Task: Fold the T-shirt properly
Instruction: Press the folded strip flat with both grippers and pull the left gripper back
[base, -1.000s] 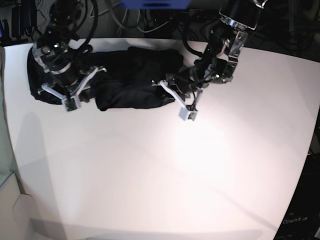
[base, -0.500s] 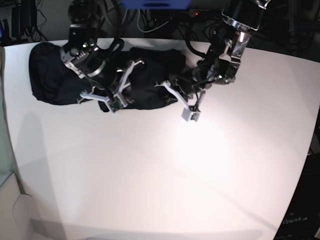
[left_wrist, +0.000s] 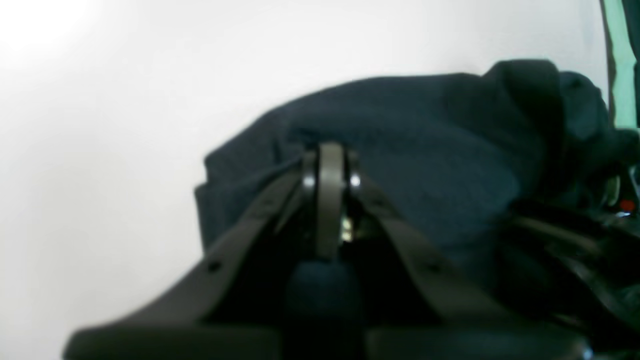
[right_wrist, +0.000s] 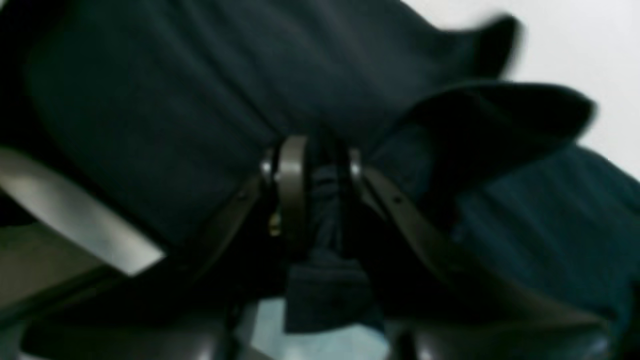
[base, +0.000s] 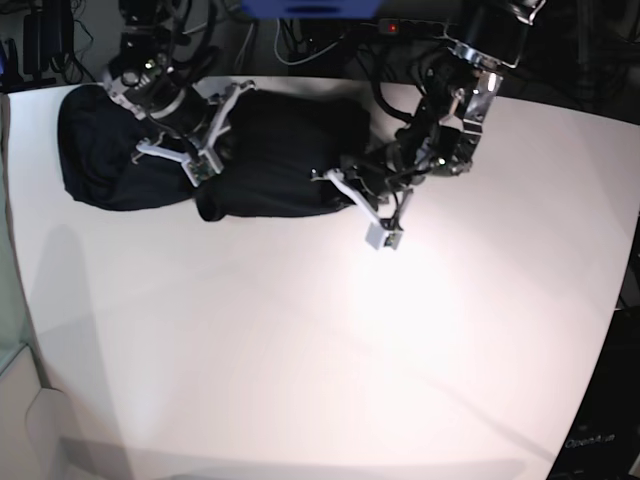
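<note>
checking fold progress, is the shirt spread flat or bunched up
Bunched up: the T-shirt lies as a lumpy heap along the table's far edge, no sleeves laid out.

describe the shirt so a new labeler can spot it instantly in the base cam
Start from the big white table and look along its far edge, toward the cables. There the T-shirt lies as a long, bunched, near-black mound between the right gripper and the left gripper. It is the only fabric on the table; everything else dark there is rigid arm hardware.

Plain black T-shirt (base: 270, 150), white table (base: 330, 350)
</note>
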